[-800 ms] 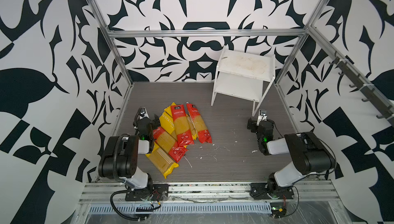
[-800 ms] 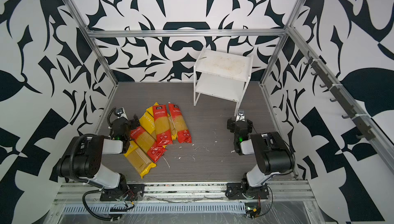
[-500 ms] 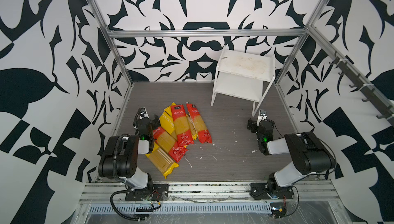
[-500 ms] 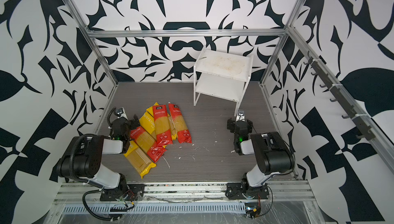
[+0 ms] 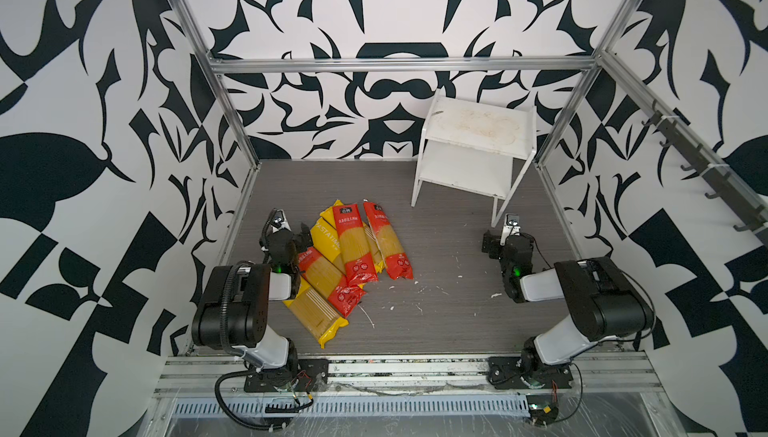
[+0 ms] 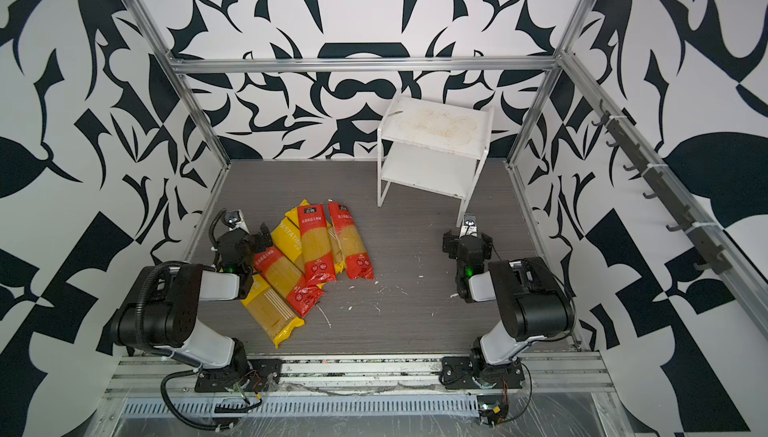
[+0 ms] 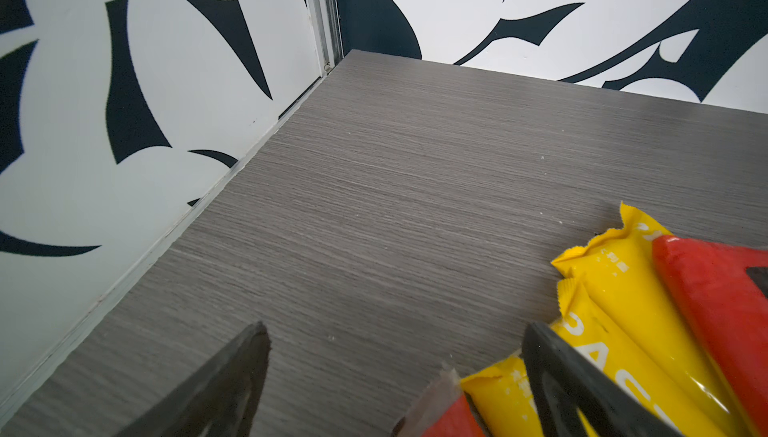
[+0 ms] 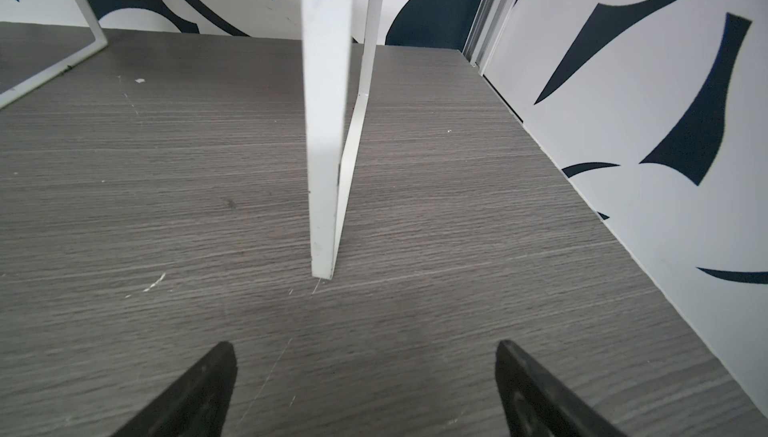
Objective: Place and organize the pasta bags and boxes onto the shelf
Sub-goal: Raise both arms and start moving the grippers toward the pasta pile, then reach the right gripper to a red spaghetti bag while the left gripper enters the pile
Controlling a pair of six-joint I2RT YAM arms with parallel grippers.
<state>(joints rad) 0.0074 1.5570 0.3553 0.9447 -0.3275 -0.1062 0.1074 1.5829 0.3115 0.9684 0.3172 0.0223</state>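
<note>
Basically nothing is shelved yet. The spaghetti packets (image 5: pixel 353 256), six by the look of it, lie in a messy overlapping heap on the bench (image 5: pixel 449 314). The shelf (image 5: pixel 465 166) at the back has both tiers bare. The left gripper (image 7: pixel 397 331) sits spread wide at the heap's edge, pinching nothing. The right gripper (image 8: pixel 365 347), also spread and empty, sits near the shelf. All the placing is left.

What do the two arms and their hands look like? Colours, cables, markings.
The left arm and right arm have black joint housings, white link shells and a green light near the wrist. A black corrugated hose loops on the left arm. The left hand and right hand are black with tapered fingers.
</note>
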